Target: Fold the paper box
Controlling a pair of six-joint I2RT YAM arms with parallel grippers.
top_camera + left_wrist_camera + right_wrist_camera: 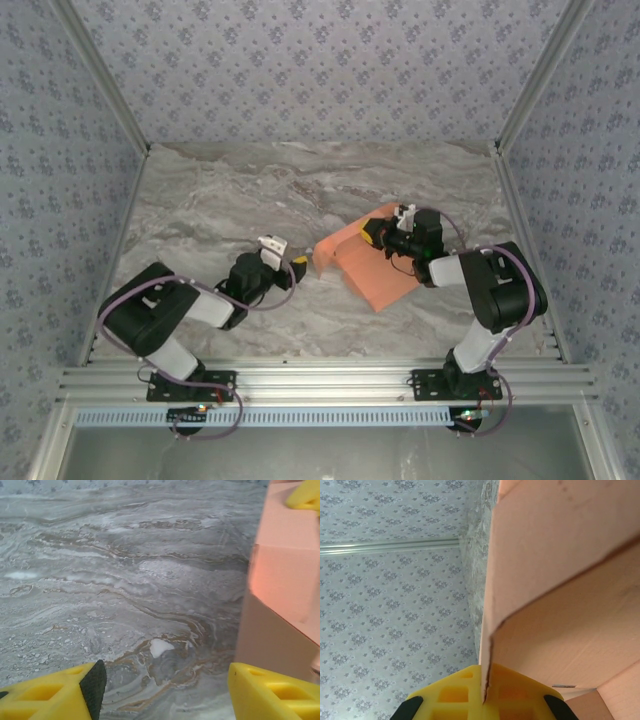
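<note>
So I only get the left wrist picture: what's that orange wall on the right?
Observer: The paper box, a partly folded card lying on the table in front of the right arm.
Operator: Is something holding it?
Observer: Yes, the right gripper is shut on one edge of it.
Operator: And my gripper?
Observer: The left gripper is open, just left of the box.
</note>
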